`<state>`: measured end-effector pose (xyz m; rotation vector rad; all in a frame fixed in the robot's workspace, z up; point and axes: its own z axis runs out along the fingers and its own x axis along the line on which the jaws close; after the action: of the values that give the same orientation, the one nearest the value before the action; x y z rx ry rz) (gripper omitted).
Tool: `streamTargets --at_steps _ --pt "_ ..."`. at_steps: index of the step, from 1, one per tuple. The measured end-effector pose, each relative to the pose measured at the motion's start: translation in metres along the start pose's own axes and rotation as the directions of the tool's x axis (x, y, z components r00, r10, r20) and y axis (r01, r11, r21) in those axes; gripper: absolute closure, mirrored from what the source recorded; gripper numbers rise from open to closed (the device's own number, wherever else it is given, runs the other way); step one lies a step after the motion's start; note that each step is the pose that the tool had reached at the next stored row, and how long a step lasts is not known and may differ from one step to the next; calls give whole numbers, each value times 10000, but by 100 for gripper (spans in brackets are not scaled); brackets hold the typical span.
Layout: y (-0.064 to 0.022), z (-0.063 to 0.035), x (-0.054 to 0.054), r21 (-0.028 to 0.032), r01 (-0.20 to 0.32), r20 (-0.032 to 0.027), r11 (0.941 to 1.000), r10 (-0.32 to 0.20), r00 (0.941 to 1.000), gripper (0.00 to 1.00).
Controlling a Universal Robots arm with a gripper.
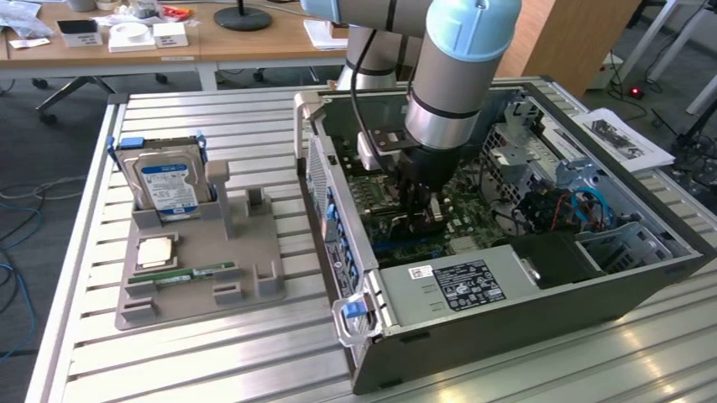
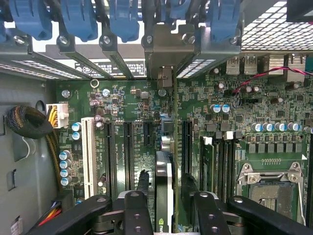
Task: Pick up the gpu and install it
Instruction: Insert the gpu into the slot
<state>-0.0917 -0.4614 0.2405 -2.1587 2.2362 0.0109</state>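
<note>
The hand (image 1: 424, 220) hangs deep inside the open computer case (image 1: 526, 290), just above the green main board (image 2: 122, 107). In the wrist view the gpu (image 2: 165, 188) stands on edge directly between the two black fingers (image 2: 137, 208), seen edge-on as a thin strip running straight away from the hand toward the rear wall of the case.

The fingers stand slightly apart from the card on either side, with a sliver of board showing between each pad and the card's faces; by my reading the hand is apart and not clamped on the card, though the gap is narrow.

The card's long axis runs parallel to the black expansion slots (image 2: 128, 147) beside it, and it appears to sit in line with one of them. Its far end points at the silver bracket (image 2: 164, 61) against the rear wall, under the row of blue clips (image 2: 124, 22). The card looks upright, not tilted, so it seems seated or close to it; I cannot tell whether it is pressed fully home.

Well away from the hand, outside the case on the slatted surface (image 1: 224, 353), a grey tray (image 1: 196, 290) holds a hard drive (image 1: 168, 185) and a narrow memory stick (image 1: 193, 274).
</note>
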Motion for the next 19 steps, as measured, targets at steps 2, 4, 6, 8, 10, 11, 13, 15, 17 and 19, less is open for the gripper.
streamTargets --at_steps 2,4,6,8,10,11,13,15,17,19 --pt "0 -5 0 -1 0 -3 10000 0 10000 60" --pt "0 -20 -1 0 0 -2 10000 0 10000 60" --pt "-1 -43 -2 1 0 0 10000 0 10000 60" --pt "-1 -75 -3 1 0 -1 10000 0 10000 60" --pt "-2 -112 -5 4 1 0 10000 -1 10000 60" --pt "-2 -134 -6 6 0 0 10000 0 10000 60" --pt "-4 -185 -8 8 1 -1 10000 -1 10000 60" --pt "-4 -239 -10 10 0 0 10000 0 10000 60" --pt "-5 -294 -13 14 1 0 10000 -1 10000 60" --pt "-6 -341 -15 20 1 0 10000 -1 10000 60"
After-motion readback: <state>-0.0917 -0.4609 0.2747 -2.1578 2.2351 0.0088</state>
